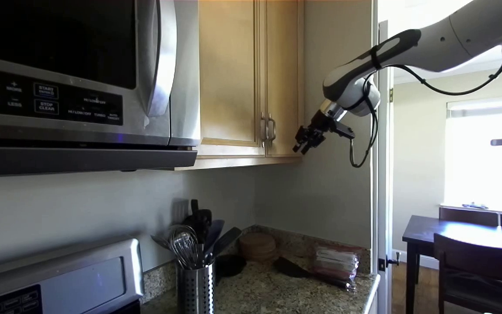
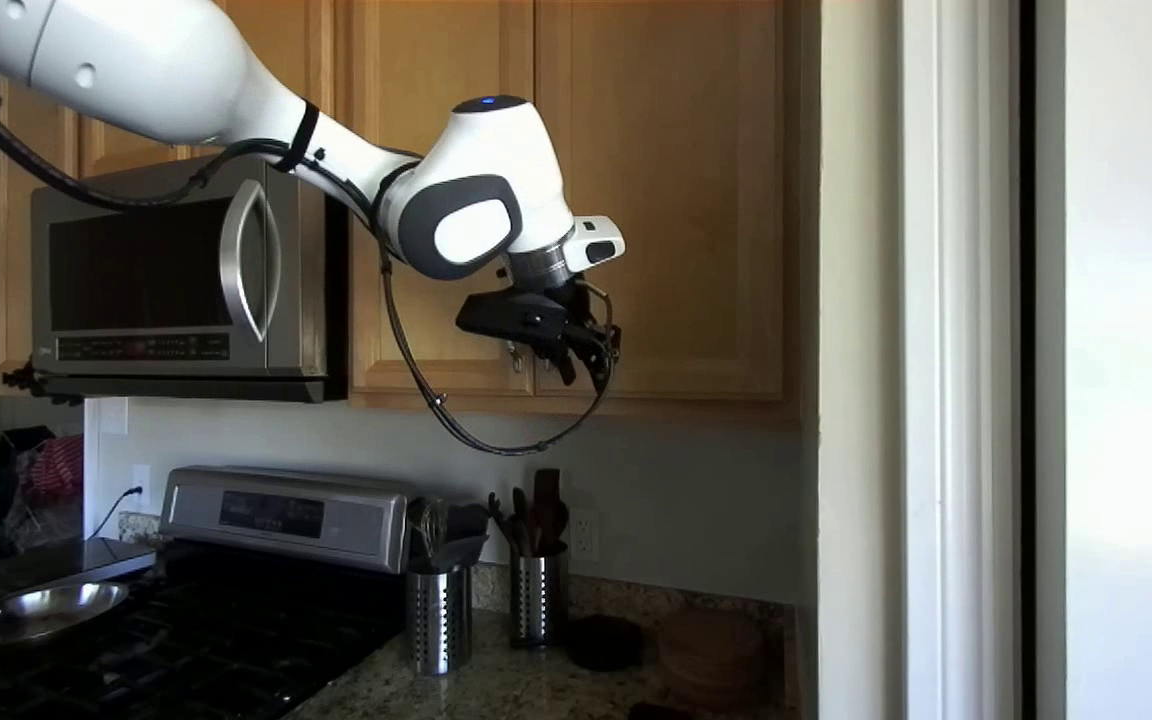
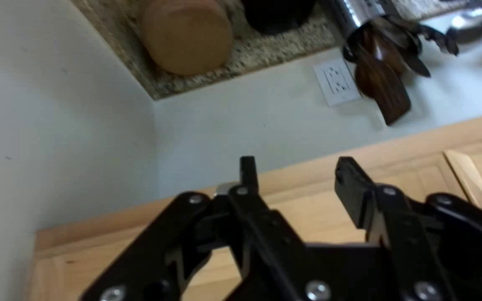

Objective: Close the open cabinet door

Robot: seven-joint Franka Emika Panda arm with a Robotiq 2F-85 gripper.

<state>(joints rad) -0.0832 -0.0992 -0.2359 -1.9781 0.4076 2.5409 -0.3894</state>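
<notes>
Two tan upper cabinet doors hang side by side in both exterior views. The door by the side wall (image 1: 282, 78) (image 2: 661, 200) and the door by the microwave (image 1: 229, 69) (image 2: 441, 220) both show their fronts and look about flush. No inner face shows, so I cannot tell which is the task's cabinet door. Small silver handles (image 1: 272, 128) sit low at their seam. My gripper (image 1: 300, 149) (image 2: 584, 380) hangs before the lower part of the door by the wall. In the wrist view its fingers (image 3: 297, 165) are apart with nothing between them.
The microwave (image 1: 157, 65) (image 2: 166, 280) is beside the cabinet. The side wall (image 1: 334, 187) borders its far end. Below are the counter (image 1: 273, 288), utensil holders (image 2: 439, 620), a round wooden stack (image 1: 256, 246) and the stove (image 2: 186, 620). A cable (image 2: 496, 450) loops under the wrist.
</notes>
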